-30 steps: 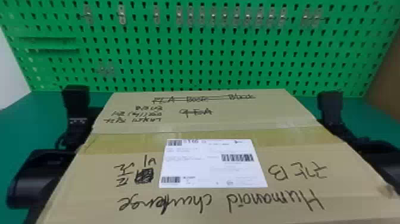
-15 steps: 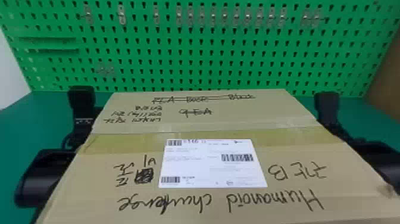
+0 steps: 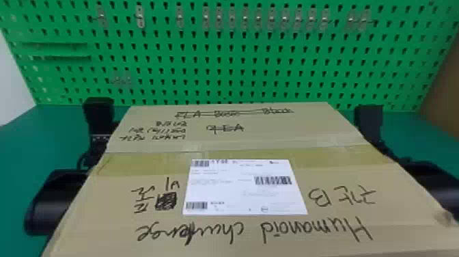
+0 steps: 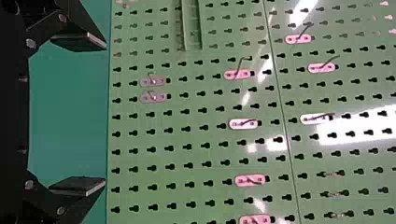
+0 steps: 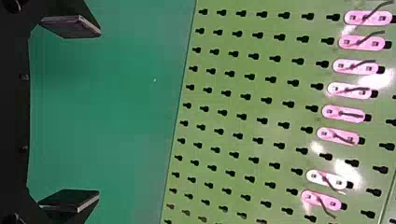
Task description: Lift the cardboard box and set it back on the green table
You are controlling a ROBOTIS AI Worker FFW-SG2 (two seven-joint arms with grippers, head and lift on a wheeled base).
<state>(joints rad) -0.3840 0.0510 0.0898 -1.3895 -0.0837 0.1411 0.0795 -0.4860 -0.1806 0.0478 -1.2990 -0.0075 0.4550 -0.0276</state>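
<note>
Left fingers: left gripper has its two flat fingers wide apart, green table in the gap.
Right fingers: right gripper, same deal, fingers wide apart, green table in the gap too.
Left arm: black, runs up along the box's left side in head view, dark cylindrical housing nearer the robot. Just beside the cardboard; can't tell if it touches.
Right arm: along the box's right side, partly hidden by it. Contact also can't be told.
Cardboard box: between the two arms, over the green table, top face up. Underside hidden, so can't tell if it's resting on the table or held up.
Box top: white shipping label around the middle, yellowish tape band running across behind it, black handwriting on both sides of the tape, some struck through. Small dent or scuff at the near right edge.
Table: shows to the left and right of the box.
Pegboard: green, slotted, upright behind table and box. Metal hooks mostly in a row up high, narrow ledges at its left.
Edges: pale wall far left, brown surface far right.
</note>
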